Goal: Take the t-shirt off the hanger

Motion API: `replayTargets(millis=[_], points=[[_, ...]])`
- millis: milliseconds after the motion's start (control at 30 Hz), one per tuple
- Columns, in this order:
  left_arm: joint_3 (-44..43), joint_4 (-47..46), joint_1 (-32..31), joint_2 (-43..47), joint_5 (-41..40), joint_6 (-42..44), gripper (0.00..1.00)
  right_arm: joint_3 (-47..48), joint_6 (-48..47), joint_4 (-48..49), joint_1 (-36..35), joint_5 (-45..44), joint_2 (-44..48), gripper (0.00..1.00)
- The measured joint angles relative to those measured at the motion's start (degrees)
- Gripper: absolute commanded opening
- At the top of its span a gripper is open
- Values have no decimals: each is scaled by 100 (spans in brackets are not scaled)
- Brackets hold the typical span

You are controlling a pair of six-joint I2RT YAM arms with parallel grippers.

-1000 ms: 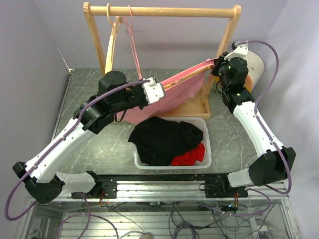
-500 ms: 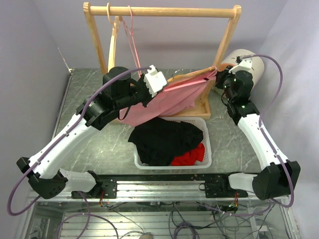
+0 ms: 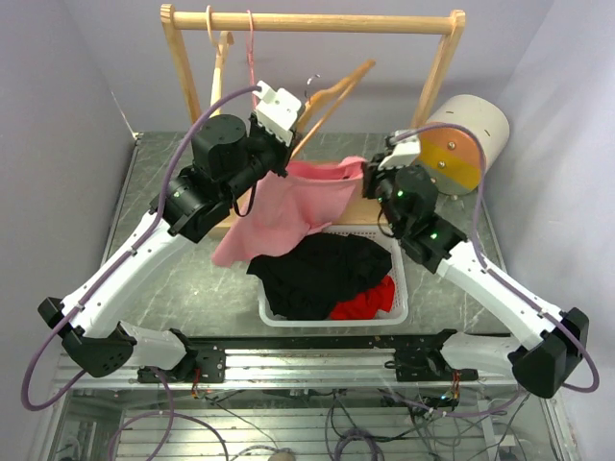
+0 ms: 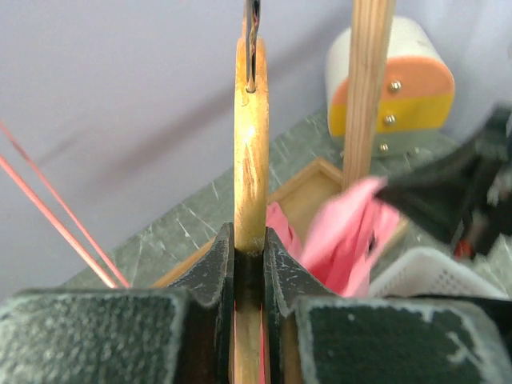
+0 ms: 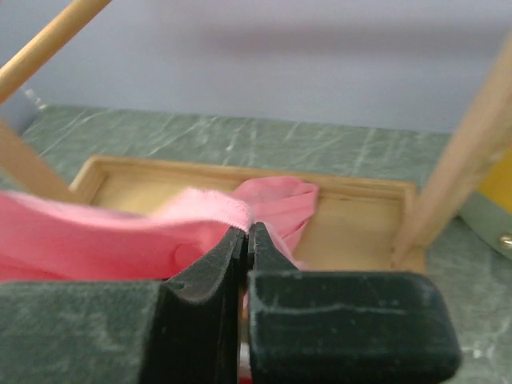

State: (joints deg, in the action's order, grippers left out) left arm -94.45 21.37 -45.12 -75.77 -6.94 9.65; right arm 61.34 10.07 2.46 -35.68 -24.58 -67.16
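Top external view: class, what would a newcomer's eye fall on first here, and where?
The pink t-shirt hangs stretched in mid-air at the centre of the view. The left gripper clamps a wooden hanger tilted up toward the rack, while the right gripper pinches the shirt's edge. Below, a white basket holds black and red clothes.

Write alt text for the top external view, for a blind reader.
The left tool holds a wooden hanger up in front of the wooden rack, while the right tool pinches the pink t-shirt, which sags between both tools above a white basket of black and red clothes.
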Motion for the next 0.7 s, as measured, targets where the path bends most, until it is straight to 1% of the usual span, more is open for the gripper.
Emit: replayTargets(millis=[167, 300, 400, 500, 633, 700], points=[[-131, -417, 17, -101, -240, -297, 7, 63, -398, 2, -1296, -603, -111, 0], [-431, -479, 17, -420, -326, -372, 7, 101, -723, -22, -1856, -1209, -103, 0], [-514, -487, 17, -643, -426, -396, 7, 103, -903, -52, -2138, -1569, 61, 0], [-544, -483, 17, -824, -581, -407, 7, 114, -1012, -109, -2326, -1821, 439, 0], [-682, -498, 17, -1043, -800, -398, 7, 306, -1099, -236, -2413, -1937, 1062, 0], [-927, -511, 28, -1226, -920, -365, 7, 474, -1141, -286, -2417, -1912, 1325, 0]])
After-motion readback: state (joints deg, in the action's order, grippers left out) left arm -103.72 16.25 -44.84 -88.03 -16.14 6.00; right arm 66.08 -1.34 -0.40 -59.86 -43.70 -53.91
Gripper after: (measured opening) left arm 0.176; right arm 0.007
